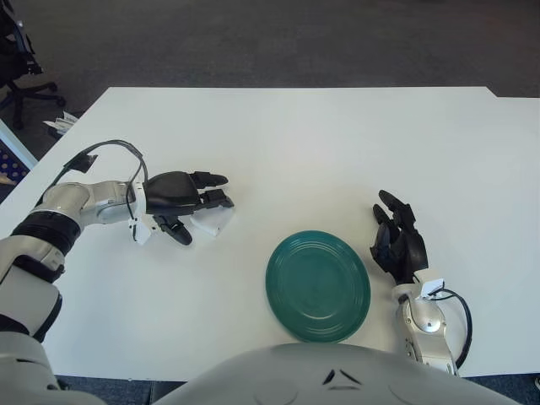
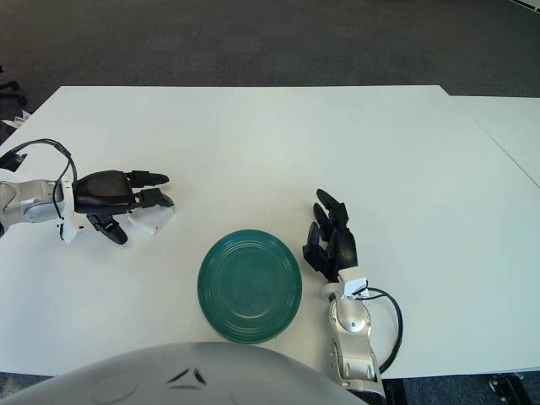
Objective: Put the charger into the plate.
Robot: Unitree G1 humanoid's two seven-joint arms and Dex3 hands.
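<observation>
Left eye view: one plate (image 1: 318, 287), one charger (image 1: 212, 222) under left hand (image 1: 179, 200) fingers' loose grasp.

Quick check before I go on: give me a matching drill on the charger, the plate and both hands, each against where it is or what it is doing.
Things:
1. charger
2. plate
3. left hand
4. right hand

States:
A. idle, to the right of the plate
B. bare, nothing in it
C. white, on the table under dark fingers
D. lowered over the charger, fingers around it

Pairs: 1-C, 2-B, 3-D, 4-A
</observation>
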